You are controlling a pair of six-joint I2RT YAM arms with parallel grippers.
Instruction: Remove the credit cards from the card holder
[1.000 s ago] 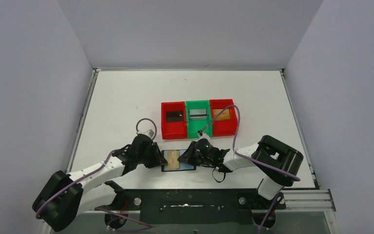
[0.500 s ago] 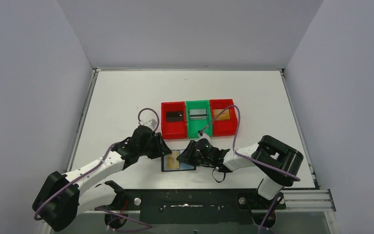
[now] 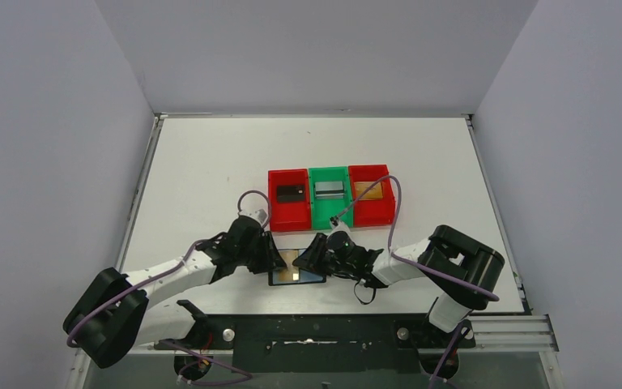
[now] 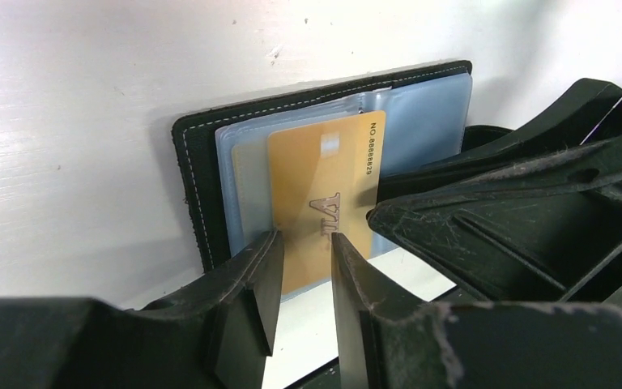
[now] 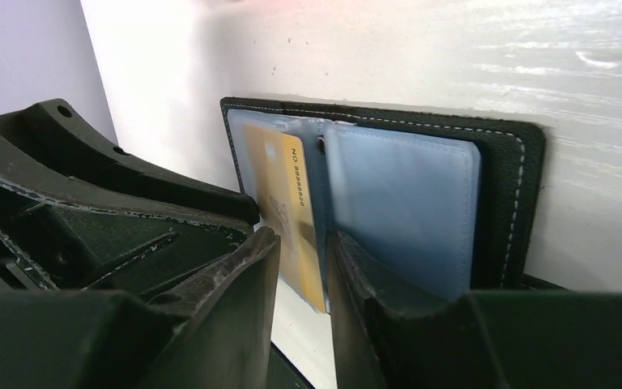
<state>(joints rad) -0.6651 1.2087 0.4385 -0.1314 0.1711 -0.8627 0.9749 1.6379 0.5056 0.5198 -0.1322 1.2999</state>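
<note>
The black card holder lies open on the table near the front edge. A gold card sticks partly out of its left bluish pocket, clear in the left wrist view. My left gripper is at the holder's left edge, jaws a narrow gap apart, tips just over the card's near end, nothing gripped between them. My right gripper is on the holder's right half, jaws narrowly apart, one finger against the blue pocket beside the gold card.
Three joined bins stand just behind the holder: a red bin with a black card, a green bin with a silver-grey card, a red bin with a gold card. The table's front edge is close.
The left gripper lifted away toward the bins half a second ago, then came back down to the holder's left edge over the gold card. The right gripper stayed on the holder.
</note>
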